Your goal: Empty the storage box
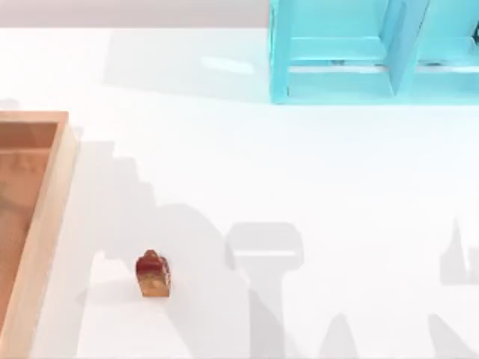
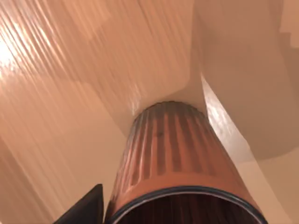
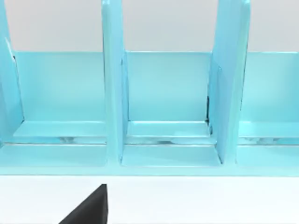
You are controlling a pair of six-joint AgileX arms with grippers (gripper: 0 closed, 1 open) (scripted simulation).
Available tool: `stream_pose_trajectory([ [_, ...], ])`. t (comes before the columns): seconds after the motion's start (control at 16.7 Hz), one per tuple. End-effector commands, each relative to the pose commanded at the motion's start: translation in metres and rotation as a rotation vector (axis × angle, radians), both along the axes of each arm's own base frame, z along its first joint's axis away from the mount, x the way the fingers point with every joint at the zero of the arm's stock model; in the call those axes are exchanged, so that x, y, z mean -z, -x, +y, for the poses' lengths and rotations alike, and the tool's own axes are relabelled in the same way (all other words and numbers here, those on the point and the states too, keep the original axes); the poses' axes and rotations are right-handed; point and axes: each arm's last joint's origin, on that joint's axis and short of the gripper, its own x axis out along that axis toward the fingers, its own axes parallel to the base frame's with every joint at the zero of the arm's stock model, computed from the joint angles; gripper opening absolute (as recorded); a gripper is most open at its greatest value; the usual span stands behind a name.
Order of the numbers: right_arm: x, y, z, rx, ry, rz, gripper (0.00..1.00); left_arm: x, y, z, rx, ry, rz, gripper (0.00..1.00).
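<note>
Evidently the storage box [image 1: 45, 224] lay at nine o'clock on the surface [image 1: 314, 194]; a small reddish-brown item [image 1: 153, 274] already stood outside near seven o'clock. Over the box floor, the left wrist view faced a ribbed orange cup [image 2: 177, 158] close up. Whether either arm's fingers were open, I cannot tell. Good practice: centre on the cup, lift clear of the rim.

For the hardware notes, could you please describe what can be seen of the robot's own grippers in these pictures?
Very little. The left gripper appears as a dark, nearly black wedge with a straight slanted edge, matte and unmarked. The right gripper looks the same: a black angular wedge. No cables, labels or other colours are visible on either.
</note>
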Motion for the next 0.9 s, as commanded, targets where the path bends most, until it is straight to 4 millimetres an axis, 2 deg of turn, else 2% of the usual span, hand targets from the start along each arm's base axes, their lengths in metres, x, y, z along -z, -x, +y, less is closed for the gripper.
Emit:
stream_pose_trajectory([
  [0.12, 0.0, 0.0, 0.0, 0.0, 0.0, 0.0, 1.0, 0.0107, 0.0016, -0.0001, 0.0, 0.0, 0.001, 1.0],
  [0.36, 0.0, 0.0, 0.0, 0.0, 0.0, 0.0, 1.0, 0.0117, 0.0018, -0.0002, 0.0, 0.0, 0.001, 1.0],
  [0.9, 0.0, 0.0, 0.0, 0.0, 0.0, 0.0, 1.0, 0.0117, 0.0018, -0.0002, 0.0, 0.0, 0.001, 0.32],
])
